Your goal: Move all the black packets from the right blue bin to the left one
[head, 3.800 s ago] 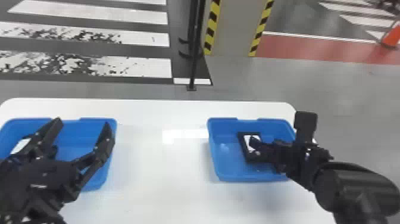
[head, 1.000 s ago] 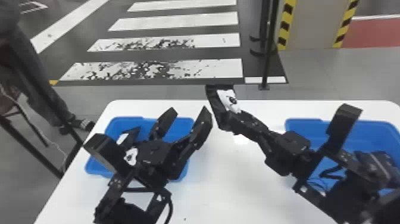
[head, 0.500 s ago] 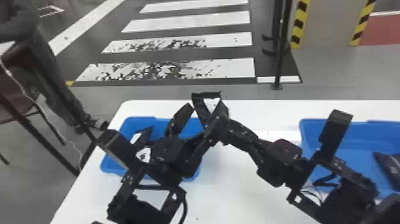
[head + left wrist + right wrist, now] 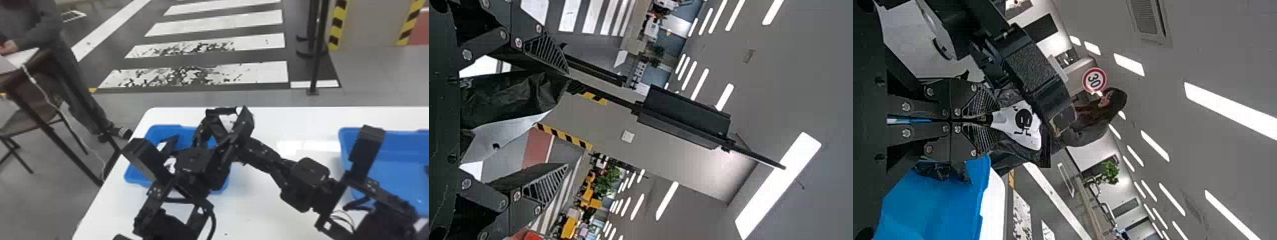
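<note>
Right gripper (image 4: 993,119): clenched on the held packet (image 4: 1023,122), black with a white label; the packet projects beyond the fingertips.
Left gripper (image 4: 567,120): released, fingers spread to either side of the same packet — no grip on it noted.
Bearing: in the head view, with 12 o'clock pointing away from the robot, the held packet lies toward 11 o'clock from the right wrist and toward 1 o'clock from the left gripper's body.
Long axis: in the left wrist view the packet runs roughly along the left fingers, but it is creased and bent; its true axis cannot be certified.
Nearer arm: both are at the packet; the left arm is nearer the left bin (image 4: 188,135), which lies toward 7 o'clock from the packet.
Left bin contents: at least one other packet (image 4: 171,145), white label showing.
Right bin (image 4: 395,143): on the table (image 4: 261,207), toward 4 o'clock from the held packet; contents not fully verifiable.
View comparison: the left wrist view shows the packet reaching deep between the open fingers; the head view, crossed by arm parts, leaves that depth unclear.
Next move, as judged: handover — left fingers should close before the right ones let go, or the packet may slip.
</note>
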